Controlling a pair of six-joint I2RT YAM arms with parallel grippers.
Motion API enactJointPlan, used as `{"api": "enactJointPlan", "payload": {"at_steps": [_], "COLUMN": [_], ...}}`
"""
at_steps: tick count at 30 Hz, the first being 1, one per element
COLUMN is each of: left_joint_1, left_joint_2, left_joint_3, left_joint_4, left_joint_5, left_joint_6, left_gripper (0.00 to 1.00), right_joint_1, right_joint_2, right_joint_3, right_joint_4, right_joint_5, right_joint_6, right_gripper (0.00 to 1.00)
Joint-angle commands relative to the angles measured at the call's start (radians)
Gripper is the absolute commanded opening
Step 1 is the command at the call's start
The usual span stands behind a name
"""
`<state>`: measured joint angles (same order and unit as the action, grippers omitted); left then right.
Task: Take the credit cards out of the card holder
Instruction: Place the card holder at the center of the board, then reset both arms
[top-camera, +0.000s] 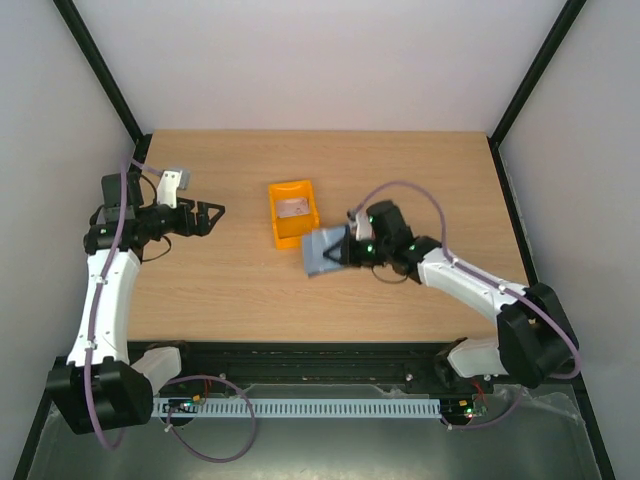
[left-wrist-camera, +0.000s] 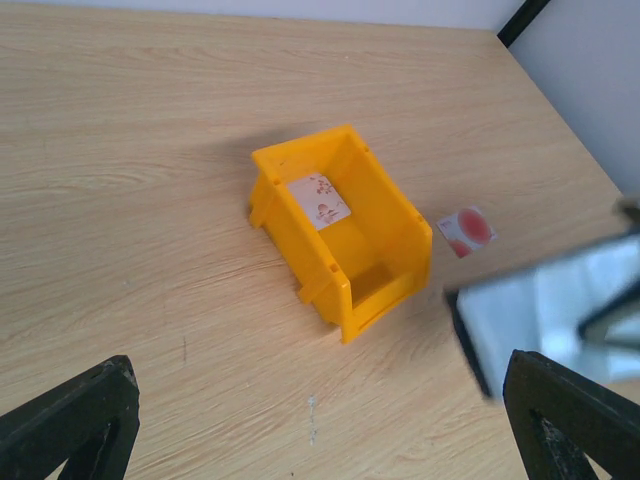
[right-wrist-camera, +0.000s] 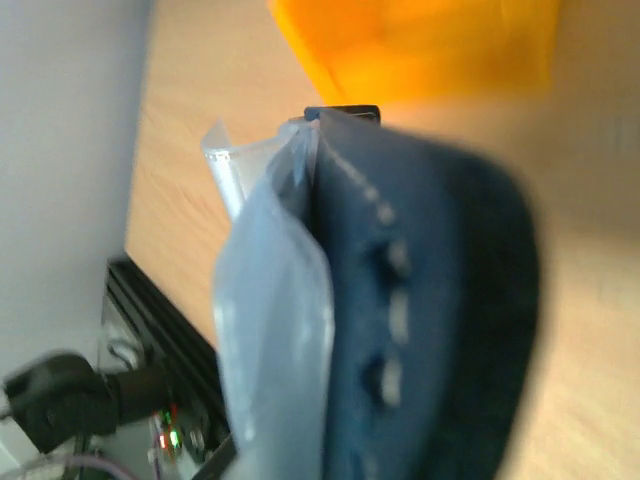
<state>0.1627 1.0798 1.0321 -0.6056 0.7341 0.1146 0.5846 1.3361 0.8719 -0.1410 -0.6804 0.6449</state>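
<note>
Emptying looks nearly done: right end effector (top-camera: 352, 250) clamps the card holder (top-camera: 325, 252) at centre frame. One credit card (left-wrist-camera: 320, 201) lies in the orange bin (top-camera: 288, 238), the red-spotted card (left-wrist-camera: 467, 230) on the counter (top-camera: 400, 170). Left end effector (top-camera: 212, 215), fingers apart, must pull any card remaining.

A: How many bins?
B: One orange bin (left-wrist-camera: 395, 215).

A: And credit cards?
B: Two that I can count. One pale card (left-wrist-camera: 320, 200) is in the bin. One card with a red spot (left-wrist-camera: 467, 230) is on the table (left-wrist-camera: 120, 120), at the bin's three o'clock in the left wrist view. I cannot tell whether any more sit in the holder.

A: Holders?
B: One dark blue card holder (top-camera: 325, 252).

A: Arms?
B: Two, the left arm (top-camera: 108, 285) and the right arm (top-camera: 470, 282). That makes two grippers, the left gripper (top-camera: 212, 214) and the right gripper (top-camera: 340, 250).
</note>
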Motion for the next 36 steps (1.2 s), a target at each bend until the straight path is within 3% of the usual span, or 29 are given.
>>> {"api": "enactJointPlan", "payload": {"at_steps": [1,2,3,4,5,8,9,15,19,22,25,29,36], "left_joint_1": [0.007,0.008,0.007,0.008,0.007,0.008,0.008,0.008,0.009,0.035,0.08,0.083,0.032], "left_joint_2": [0.002,0.001,0.002,0.002,0.002,0.003,0.005,0.019,0.06,0.115,0.145,0.142,0.154], "left_joint_3": [-0.023,-0.025,-0.026,-0.026,-0.026,-0.026,-0.026,-0.032,-0.041,-0.059,-0.165,-0.373,-0.694], "left_joint_4": [0.05,0.052,0.053,0.053,0.054,0.053,0.053,0.081,0.133,0.231,0.491,0.836,1.378], "left_joint_5": [-0.013,-0.012,-0.01,-0.008,-0.008,-0.016,-0.02,-0.072,-0.153,-0.253,-0.35,-0.516,-0.578], "left_joint_6": [-0.042,-0.045,-0.045,-0.046,-0.045,-0.04,-0.04,-0.06,-0.049,-0.051,-0.125,-0.186,-0.21], "left_gripper": [0.99,0.99,1.0,0.99,0.99,0.99,0.99,0.99,0.99,1.0,0.99,0.99,0.99], "right_joint_1": [0.069,0.072,0.07,0.065,0.054,-0.043,-0.079,-0.248,-0.391,-0.558,-0.668,-0.678,-0.678], "right_joint_2": [-0.025,-0.029,-0.035,-0.039,-0.039,-0.057,-0.082,-0.25,-0.269,-0.276,-0.272,-0.297,-0.23], "right_joint_3": [-0.18,-0.217,-0.262,-0.278,-0.279,-0.224,-0.208,-0.088,-0.05,-0.11,-0.206,-0.407,-0.73], "right_joint_4": [0.13,0.184,0.222,0.218,0.165,-0.099,-0.159,-0.312,-0.216,0.052,0.322,0.653,1.19], "right_joint_5": [-0.072,-0.066,-0.051,-0.021,0.022,0.215,0.292,0.645,0.678,0.6,0.628,0.751,0.848], "right_joint_6": [0.225,0.261,0.289,0.296,0.281,0.158,0.125,0.035,0.012,0.014,-0.003,-0.156,-0.353], "right_gripper": [0.02,0.02,0.09,0.24,0.47,0.94,1.0,0.99,0.99,0.99,0.99,0.99,0.99]}}
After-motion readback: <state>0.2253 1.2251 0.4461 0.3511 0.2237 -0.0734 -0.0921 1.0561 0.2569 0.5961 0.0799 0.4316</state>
